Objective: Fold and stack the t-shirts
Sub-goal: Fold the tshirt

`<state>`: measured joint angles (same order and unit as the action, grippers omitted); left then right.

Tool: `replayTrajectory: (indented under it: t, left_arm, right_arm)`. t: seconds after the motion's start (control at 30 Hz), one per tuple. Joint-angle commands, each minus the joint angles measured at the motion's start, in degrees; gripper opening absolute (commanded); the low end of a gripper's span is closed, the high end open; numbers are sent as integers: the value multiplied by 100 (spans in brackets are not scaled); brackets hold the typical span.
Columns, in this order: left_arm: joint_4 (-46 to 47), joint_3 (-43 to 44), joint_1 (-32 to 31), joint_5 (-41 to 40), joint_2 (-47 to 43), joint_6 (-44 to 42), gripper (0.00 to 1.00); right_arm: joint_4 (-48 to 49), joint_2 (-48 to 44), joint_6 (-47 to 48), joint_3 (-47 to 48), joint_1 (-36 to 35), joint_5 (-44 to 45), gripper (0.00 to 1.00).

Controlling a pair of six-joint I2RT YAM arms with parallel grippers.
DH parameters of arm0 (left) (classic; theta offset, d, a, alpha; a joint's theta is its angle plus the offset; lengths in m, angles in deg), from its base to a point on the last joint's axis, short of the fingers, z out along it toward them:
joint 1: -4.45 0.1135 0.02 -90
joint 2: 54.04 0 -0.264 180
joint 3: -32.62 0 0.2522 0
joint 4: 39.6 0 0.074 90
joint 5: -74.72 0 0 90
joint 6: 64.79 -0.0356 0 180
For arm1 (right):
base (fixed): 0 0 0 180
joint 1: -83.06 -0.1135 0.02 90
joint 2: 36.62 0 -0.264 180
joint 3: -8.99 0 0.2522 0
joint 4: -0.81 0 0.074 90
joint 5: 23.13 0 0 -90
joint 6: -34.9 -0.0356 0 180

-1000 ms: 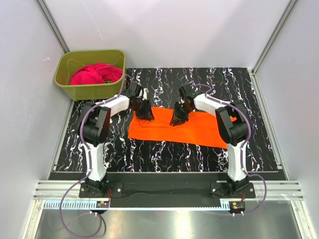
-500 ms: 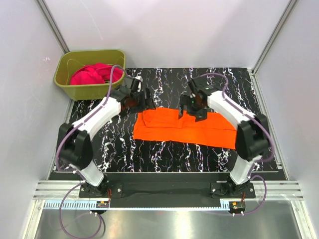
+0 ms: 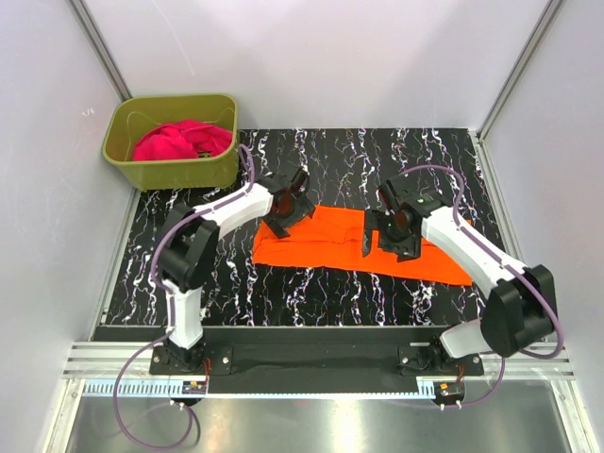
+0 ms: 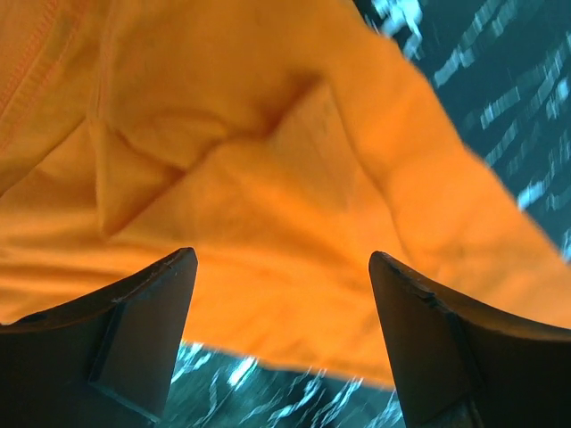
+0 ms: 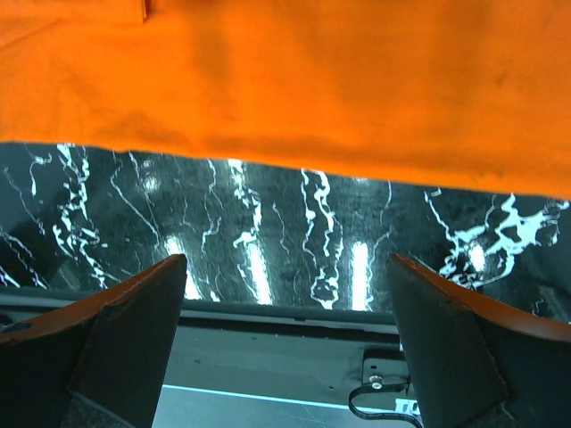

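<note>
1. I saw an olive-green plastic tub (image 3: 170, 174) at the far left corner of the work area, close beside the left wall.
2. A black mat (image 3: 330, 156) with white marble veining covered the table, and its glossy surface threw back bright streaks in the right wrist view.
3. Plain white walls (image 3: 311, 57) closed in the back and both sides, and I noted slanted metal posts (image 3: 99, 47) at the two far corners.
4. A ribbed aluminium rail (image 3: 528, 357) ran along the near edge, with a dull steel sheet (image 3: 330, 425) in front of it.
</note>
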<state>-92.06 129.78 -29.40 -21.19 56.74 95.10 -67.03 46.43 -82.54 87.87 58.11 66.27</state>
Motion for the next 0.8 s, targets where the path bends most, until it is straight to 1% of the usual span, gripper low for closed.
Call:
replayTrajectory:
  t: [0.0,0.07,0.13,0.17,0.23,0.27,0.3,0.33,0.37,0.4,0.43,0.47,0.5,0.53,0.57,0.6,0.63,0.67,0.7,0.73,0.77]
  left_arm:
    - [-279,239,-34,-472,259,745,84]
    - [-287,299,-34,-472,479,659,84]
    - [-409,457,-34,-665,637,430,84]
    - [-489,702,9,-735,864,212,85]
    - [-569,914,114,-745,1076,-27,85]
    - [-569,1020,237,-745,1277,-341,85]
    - [-569,1378,308,-753,1418,-553,85]
    - [-586,1607,421,-780,1690,-1069,84]
    - [-604,1836,475,-806,1692,-1309,84]
    - [-604,2343,528,-841,1945,-1529,84]
    - [-578,2574,563,-867,2060,-1740,84]
    - [-577,2925,624,-868,2218,-2238,84]
    - [-577,3241,642,-850,2498,-2504,84]
    - [-534,3880,660,-850,2666,-2750,84]
    - [-499,4191,686,-850,2807,-3231,84]
    - [-472,4489,695,-859,3087,-3462,84]
    - [-228,4997,756,-755,3185,-3934,84]
    - [-8,5141,791,-606,3265,-4148,84]
    - [220,5221,827,-326,3335,-4350,84]
    - [814,5205,914,-123,3379,-4709,84]
    - [1090,5187,967,97,3406,-4852,84]
  right_arm:
    - [-23,-447,-86,-131,17,104,100]
    - [-14,-579,-42,-149,25,139,100]
    - [-14,-614,19,-79,25,148,100]
    - [-32,-605,72,-35,25,209,100]
    - [-23,-527,133,87,25,262,100]
    - [-32,-491,186,123,34,349,100]
    - [-23,-387,204,158,43,394,100]
    - [-23,-325,239,220,69,490,100]
    - [-6,-237,248,255,69,517,100]
    - [-6,-80,265,316,113,535,100]
    - [3,35,292,352,148,543,100]
    - [38,123,353,387,192,535,100]
    - [64,237,388,422,253,552,100]
    - [100,447,441,492,306,552,100]
    - [230,554,555,527,350,526,100]
    - [310,781,643,571,394,517,100]
    - [467,905,731,676,464,526,100]
    - [513,1046,923,755,491,561,100]
    - [548,1352,1047,861,508,587,100]
    - [644,1520,1196,1079,517,631,100]
    - [671,1687,1484,1186,517,675,100]
